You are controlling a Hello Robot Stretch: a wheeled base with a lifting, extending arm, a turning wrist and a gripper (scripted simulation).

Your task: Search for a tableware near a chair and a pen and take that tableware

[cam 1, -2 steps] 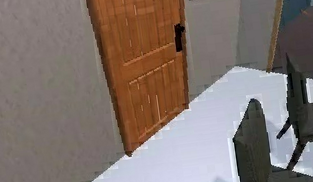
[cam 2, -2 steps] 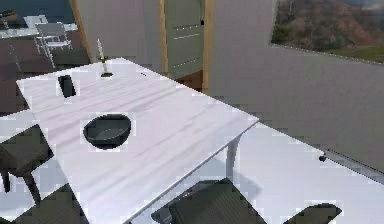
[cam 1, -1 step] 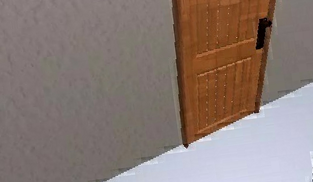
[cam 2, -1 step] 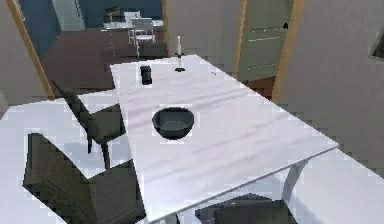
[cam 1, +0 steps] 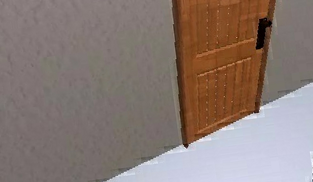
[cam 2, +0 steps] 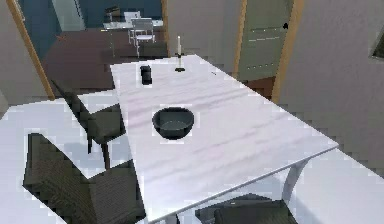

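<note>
We face a plain grey wall (cam 1: 62, 81) holding a panelled wooden door (cam 1: 224, 45) with a black handle (cam 1: 263, 33) at its right edge, above a pale floor (cam 1: 253, 152). In the arm side view we see a long white table (cam 2: 250, 135) with dark chairs (cam 2: 95, 118) at its left. Behind it are a pale panelled door (cam 2: 262, 35) in a wooden frame and a wide opening onto a room with a brown floor (cam 2: 85, 55) and a blue wall (cam 2: 95, 10).
</note>
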